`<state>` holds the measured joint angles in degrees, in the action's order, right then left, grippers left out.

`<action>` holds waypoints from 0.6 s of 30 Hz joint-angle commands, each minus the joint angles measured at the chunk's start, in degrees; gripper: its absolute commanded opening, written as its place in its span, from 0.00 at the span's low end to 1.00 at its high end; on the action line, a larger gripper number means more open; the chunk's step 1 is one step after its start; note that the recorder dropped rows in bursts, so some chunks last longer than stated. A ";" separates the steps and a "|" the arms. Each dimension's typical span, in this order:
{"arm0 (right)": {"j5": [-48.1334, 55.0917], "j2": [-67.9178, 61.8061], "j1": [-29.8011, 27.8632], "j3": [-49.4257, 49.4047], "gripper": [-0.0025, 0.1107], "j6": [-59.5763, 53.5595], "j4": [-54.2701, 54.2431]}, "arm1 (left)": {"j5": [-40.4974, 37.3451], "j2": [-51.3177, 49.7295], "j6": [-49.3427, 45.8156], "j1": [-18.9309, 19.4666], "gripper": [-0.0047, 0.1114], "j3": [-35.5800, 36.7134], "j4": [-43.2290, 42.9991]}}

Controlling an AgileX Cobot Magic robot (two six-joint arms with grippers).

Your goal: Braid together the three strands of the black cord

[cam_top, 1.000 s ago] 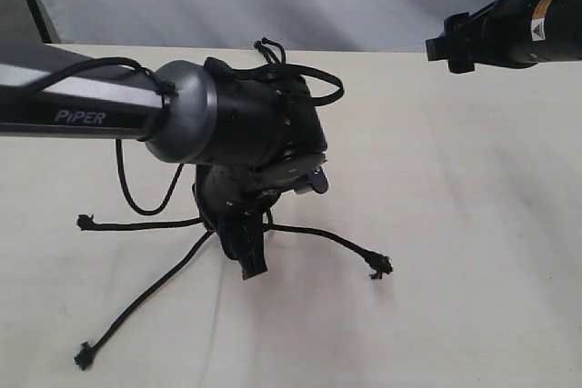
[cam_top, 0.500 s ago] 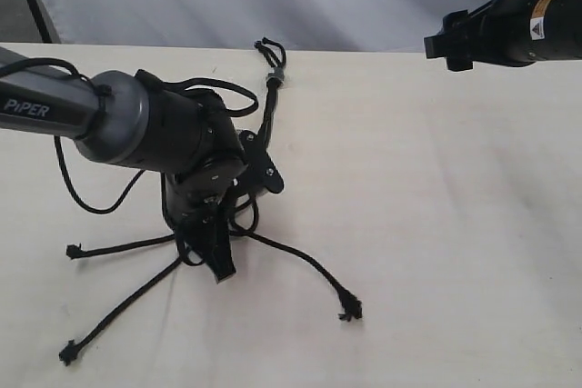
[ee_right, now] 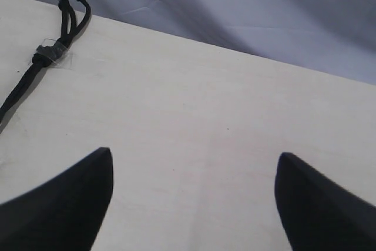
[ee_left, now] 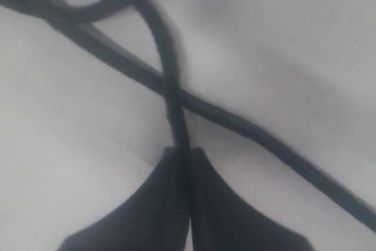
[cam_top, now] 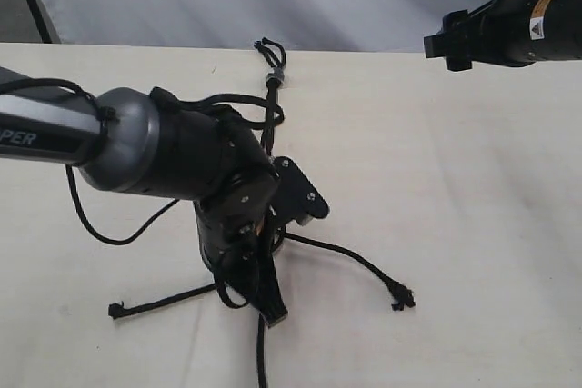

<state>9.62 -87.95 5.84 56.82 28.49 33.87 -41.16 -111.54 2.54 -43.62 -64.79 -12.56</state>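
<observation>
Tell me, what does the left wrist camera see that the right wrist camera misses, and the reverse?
Only left wrist: the left tool shut on one black strand, which crosses another strand. Only right wrist: the open right tool, the cord's grey band with its short loops, and a pale backdrop cloth. Both: the light table and parts of the black cord.

Thin black cord point(cam_top: 270, 106), grey band point(cam_top: 275, 77) binding one end; three strands point(ee_left: 174, 93) unbraided, splayed, two crossing
</observation>
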 commanded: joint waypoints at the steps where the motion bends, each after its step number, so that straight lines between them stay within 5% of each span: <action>1: -0.30 0.45 -0.04 -0.19 0.65 0.19 -0.23 | 0.72 1.56 2.63 2.50 0.04 0.33 0.93; 9: -0.30 0.45 0.20 -0.19 0.65 0.19 -0.23 | 0.96 1.56 7.79 2.89 0.07 0.46 3.94; 13: -0.30 0.45 1.22 -0.19 0.65 0.19 -0.23 | 0.96 1.44 7.79 2.89 0.41 0.46 5.50; 18: -0.20 0.45 1.20 -0.19 0.65 0.19 -0.23 | 0.96 1.44 7.79 2.89 0.53 0.46 5.50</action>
<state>9.62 -87.95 7.01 56.82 28.49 33.87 -40.39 -110.46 9.85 -40.82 -64.79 -7.61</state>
